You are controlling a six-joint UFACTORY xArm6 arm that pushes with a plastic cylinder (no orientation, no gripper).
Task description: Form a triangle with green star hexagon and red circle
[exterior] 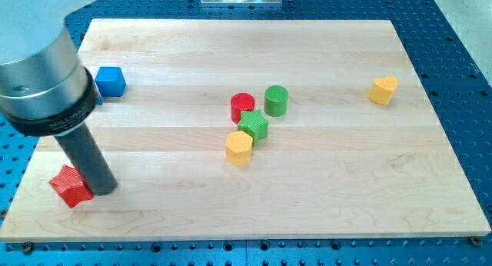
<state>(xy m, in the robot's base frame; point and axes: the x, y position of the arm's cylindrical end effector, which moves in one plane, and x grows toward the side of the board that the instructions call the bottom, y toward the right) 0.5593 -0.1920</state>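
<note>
A green star [254, 126] lies near the board's middle. A red circle [242, 107] touches it at the upper left. A yellow hexagon [239, 147] sits just below and left of the star, close to it. The three form a tight cluster. My tip [102, 191] rests on the board at the view's lower left, far from that cluster, right beside a red star [71, 186] on its right side.
A green circle [276, 100] stands right of the red circle. A blue cube [111, 81] is at the upper left. A yellow heart [383, 90] is at the upper right. The wooden board [323, 212] sits on a blue perforated table.
</note>
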